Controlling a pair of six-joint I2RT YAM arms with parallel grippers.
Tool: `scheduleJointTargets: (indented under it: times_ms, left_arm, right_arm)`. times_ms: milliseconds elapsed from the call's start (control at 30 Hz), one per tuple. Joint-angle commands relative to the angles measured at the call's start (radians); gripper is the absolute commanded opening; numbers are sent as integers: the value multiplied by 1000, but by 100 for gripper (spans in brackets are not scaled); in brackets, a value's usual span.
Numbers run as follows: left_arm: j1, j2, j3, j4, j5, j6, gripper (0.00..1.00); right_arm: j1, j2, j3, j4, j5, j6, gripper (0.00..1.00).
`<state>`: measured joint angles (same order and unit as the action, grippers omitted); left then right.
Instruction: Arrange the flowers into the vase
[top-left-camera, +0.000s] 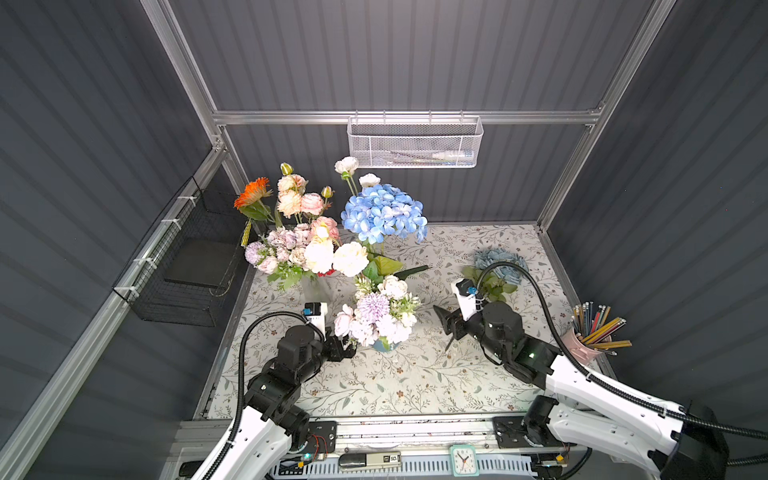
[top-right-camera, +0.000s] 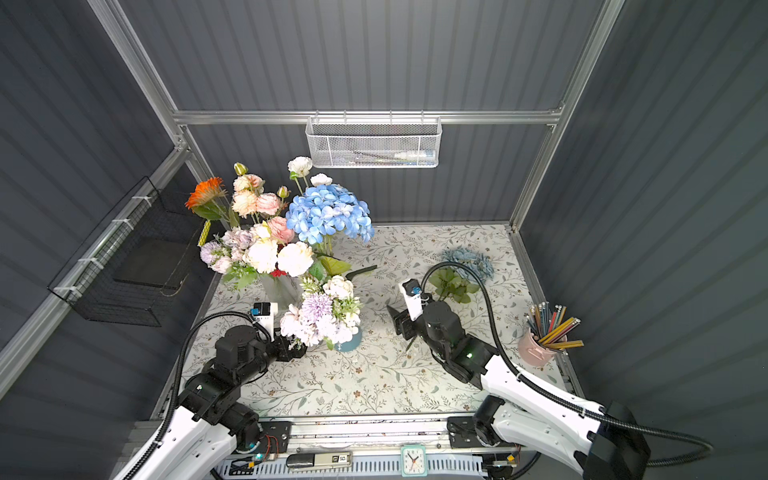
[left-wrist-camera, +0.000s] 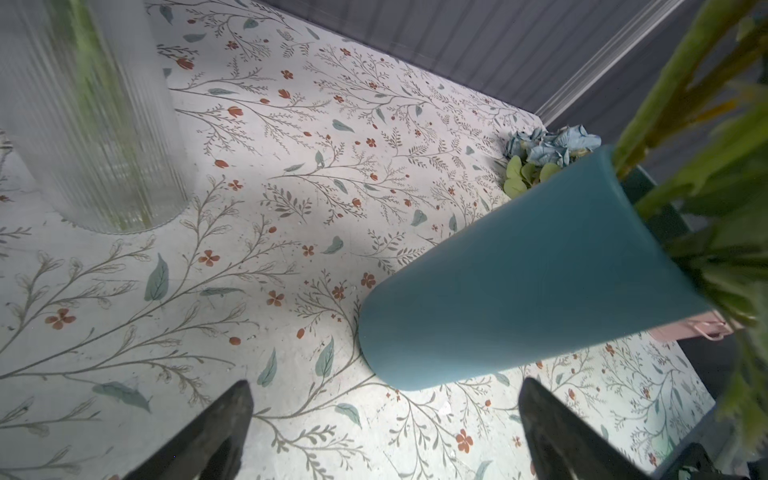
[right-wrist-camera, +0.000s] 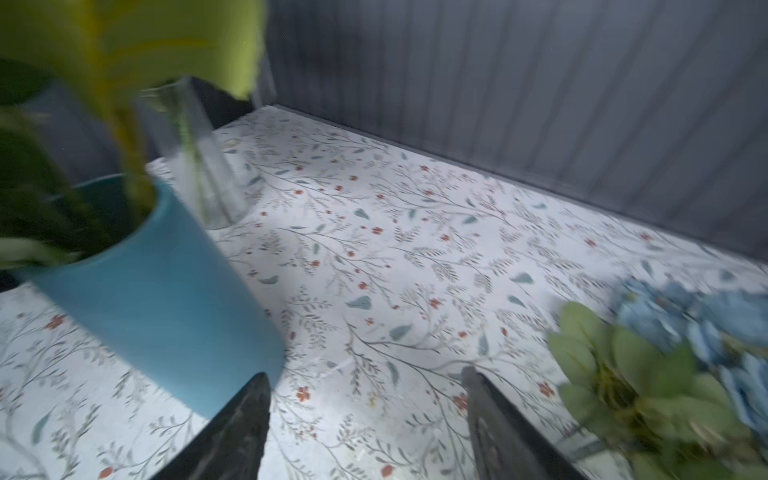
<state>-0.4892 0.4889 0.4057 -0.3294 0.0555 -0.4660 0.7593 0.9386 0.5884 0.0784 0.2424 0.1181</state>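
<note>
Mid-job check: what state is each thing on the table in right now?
blue vase: upright, holding a mixed bunch.
ribbed glass vase: upright, stems inside.
dusty-blue bunch: lying loose on the table.
left claw: open, empty, beside the blue vase.
right claw: open, empty.
pencil cup: upright, full.

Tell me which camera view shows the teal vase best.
The left wrist view: the teal vase appears sharp from base to rim, with green stems leaving its mouth. The right wrist view shows most of it, but blurred. In both top views its flowers hide all but a small piece.
</note>
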Motion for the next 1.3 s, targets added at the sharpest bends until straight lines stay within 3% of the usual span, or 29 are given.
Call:
scheduleJointTargets:
  times_ms: [0,267,467,867,1000,1267]
  left_arm:
    - [1,5,-13,-7,63,51,100]
    - [2,30,-12,27,127,78,100]
    - [0,-8,-7,67,182,76,100]
    - [0,107,80,307,400,34,100]
    - [-1,115,74,414,373,11,100]
    - [-1,139,57,588,294,-19,100]
  right_arm:
    - [-61,27,57,-191,99,189,71]
    - [-263,167,150,-441,-12,472,67]
    - [-405,313,146,-424,-163,588,66]
    - [-426,537,201,-318,-176,581,73]
    - [-428,561,200,-291,-151,608,73]
    - [-431,631,204,-224,-114,645,56]
